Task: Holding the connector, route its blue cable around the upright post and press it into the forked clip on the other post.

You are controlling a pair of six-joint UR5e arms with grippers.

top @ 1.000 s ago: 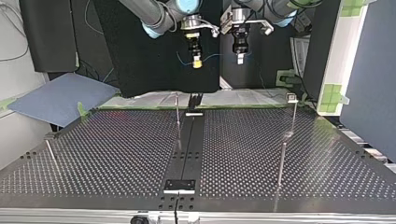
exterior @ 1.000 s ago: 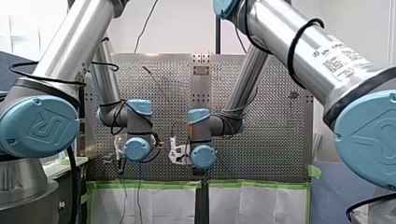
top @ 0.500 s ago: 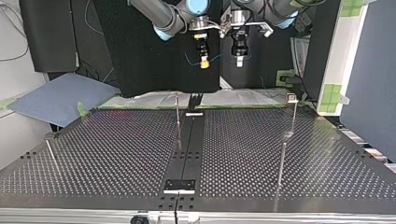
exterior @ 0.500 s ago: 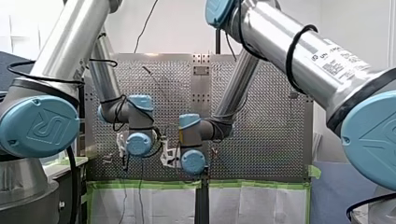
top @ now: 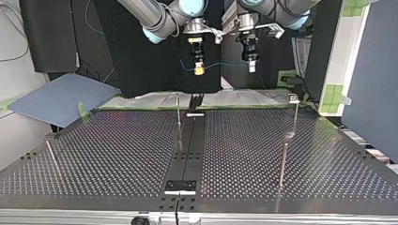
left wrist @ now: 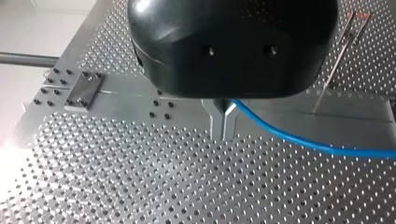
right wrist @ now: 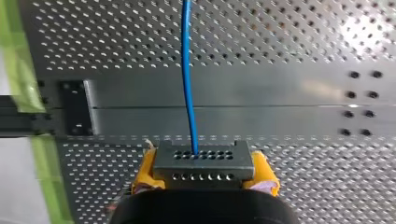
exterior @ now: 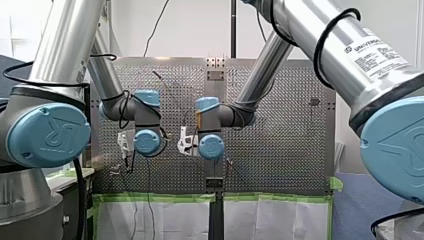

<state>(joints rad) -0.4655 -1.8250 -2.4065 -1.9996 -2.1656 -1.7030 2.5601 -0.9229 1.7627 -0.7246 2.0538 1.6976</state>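
In the right wrist view my right gripper [right wrist: 204, 175] has its yellow pads shut on a grey connector [right wrist: 204, 161] with rows of small holes. The blue cable [right wrist: 187, 70] leaves the connector straight ahead. My left gripper [left wrist: 224, 119] has its metal fingers shut on the blue cable [left wrist: 303, 140], which trails off to one side. In the top view my right gripper [top: 199, 70] and my left gripper [top: 252, 65] hang above the table's far edge, with the cable [top: 221, 64] strung between them. A thin upright post [top: 178, 115] stands below them. The post with the forked clip [top: 293, 97] stands at the view's right.
The perforated table [top: 117, 154] has a dark centre rail [top: 190, 145]. Another thin post [top: 283, 164] stands nearer the camera at the right, and a leaning rod [top: 51, 154] at the left. Green tape [exterior: 150, 198] lines the table's edge in the front view.
Both grippers have come down a little in the top view and my left gripper has shifted towards that view's right. The cable between them now hangs straighter. Both wrists sit higher in the front view.
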